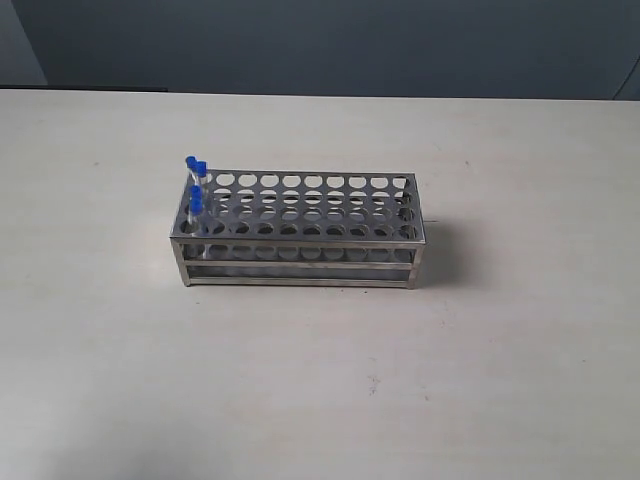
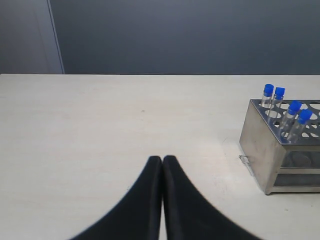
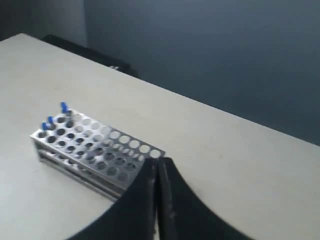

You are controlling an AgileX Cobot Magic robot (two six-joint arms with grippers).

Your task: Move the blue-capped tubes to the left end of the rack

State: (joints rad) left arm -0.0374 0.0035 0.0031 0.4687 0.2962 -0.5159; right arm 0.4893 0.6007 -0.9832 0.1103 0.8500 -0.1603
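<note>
The silvery metal rack point(image 1: 300, 228) stands mid-table. Its top plate has rows of round holes. The blue-capped tubes point(image 1: 196, 185) stand together in holes at its left end, also seen as the blue-capped tubes point(image 2: 285, 107) and tubes point(image 3: 52, 120). Neither arm shows in the exterior view. My left gripper point(image 2: 162, 160) is shut with nothing in it, low over bare table, well off from the rack point(image 2: 282, 150). My right gripper point(image 3: 159, 162) is shut and empty, raised beyond the rack's point(image 3: 95, 150) tube-free end.
The pale table point(image 1: 320, 380) stretches wide around the rack on all sides. A dark wall point(image 1: 330, 45) runs behind the far edge.
</note>
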